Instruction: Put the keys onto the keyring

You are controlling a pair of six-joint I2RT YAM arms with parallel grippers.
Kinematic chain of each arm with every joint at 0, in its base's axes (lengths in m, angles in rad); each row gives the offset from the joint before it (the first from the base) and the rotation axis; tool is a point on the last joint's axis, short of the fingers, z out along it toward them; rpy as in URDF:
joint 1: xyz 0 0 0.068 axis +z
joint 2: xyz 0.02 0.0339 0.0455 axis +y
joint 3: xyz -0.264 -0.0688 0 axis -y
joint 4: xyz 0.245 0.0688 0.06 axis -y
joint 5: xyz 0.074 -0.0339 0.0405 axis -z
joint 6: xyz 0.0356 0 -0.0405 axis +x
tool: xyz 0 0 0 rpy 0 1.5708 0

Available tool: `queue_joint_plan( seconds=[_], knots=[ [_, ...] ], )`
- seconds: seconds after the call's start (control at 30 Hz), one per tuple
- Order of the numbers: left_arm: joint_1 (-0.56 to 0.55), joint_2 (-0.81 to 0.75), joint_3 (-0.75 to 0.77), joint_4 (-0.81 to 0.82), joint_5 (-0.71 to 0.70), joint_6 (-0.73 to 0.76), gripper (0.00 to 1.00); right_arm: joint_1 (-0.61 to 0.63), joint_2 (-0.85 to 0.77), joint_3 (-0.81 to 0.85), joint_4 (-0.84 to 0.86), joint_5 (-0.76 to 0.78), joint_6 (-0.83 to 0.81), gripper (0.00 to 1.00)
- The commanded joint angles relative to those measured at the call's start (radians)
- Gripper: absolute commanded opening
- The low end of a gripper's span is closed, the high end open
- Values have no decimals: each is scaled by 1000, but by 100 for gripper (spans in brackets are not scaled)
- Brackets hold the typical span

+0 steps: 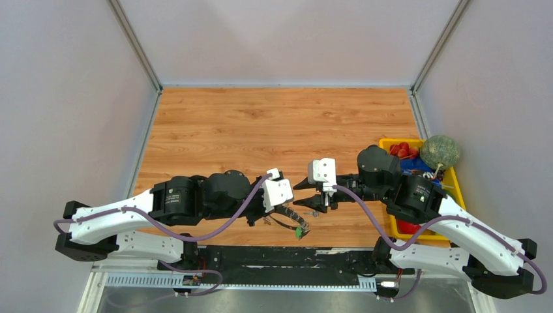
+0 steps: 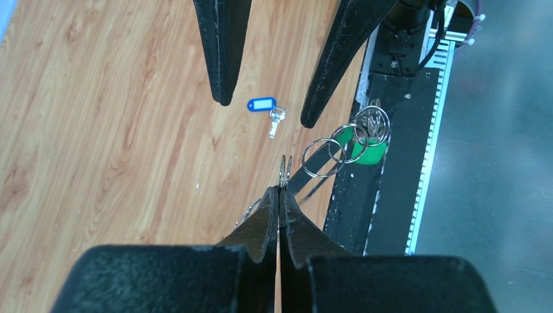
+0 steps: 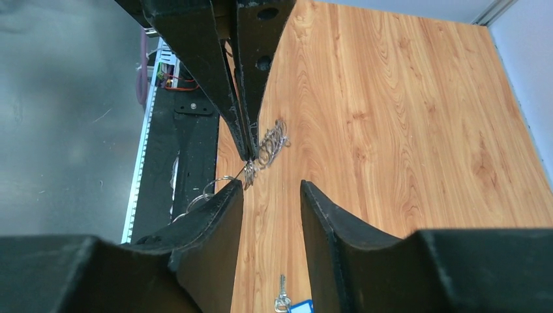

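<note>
Left hand (image 2: 279,191) pinched on keyring (image 2: 285,171); right hand (image 3: 271,186) fingers apart, facing it.

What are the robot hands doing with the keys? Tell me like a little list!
left gripper: shut, pinching the keyring
keyring: silvery, joined to more linked rings that carry a green tag
right gripper: open, pointing at the left one, holding nothing
blue-tagged key: lying on the table, not on the keyring
table: wooden
</note>
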Motion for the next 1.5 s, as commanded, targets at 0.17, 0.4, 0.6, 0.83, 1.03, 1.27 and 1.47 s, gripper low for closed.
queue_joint_plan(
  seconds=[0.17,0.4,0.6,0.83,1.03,1.27,1.47],
  knots=[
    [-2,-1,52,30,35,27,0,5,-8,-43,125,-92,-3,43],
    [-2,-25,35,72,37,29,0,6,-16,-102,200,-129,12,43],
    [-2,-53,13,107,40,28,0,5,-10,-111,223,-153,13,42],
    [-2,-66,3,126,55,23,0,7,5,-109,235,-154,7,39],
    [-3,-72,-5,136,67,24,0,10,13,-103,247,-162,5,28],
    [-2,-91,-20,151,64,27,0,13,12,-100,248,-150,-2,0],
    [-2,-138,-50,195,61,26,3,13,-9,-106,265,-133,19,0]
  ],
)
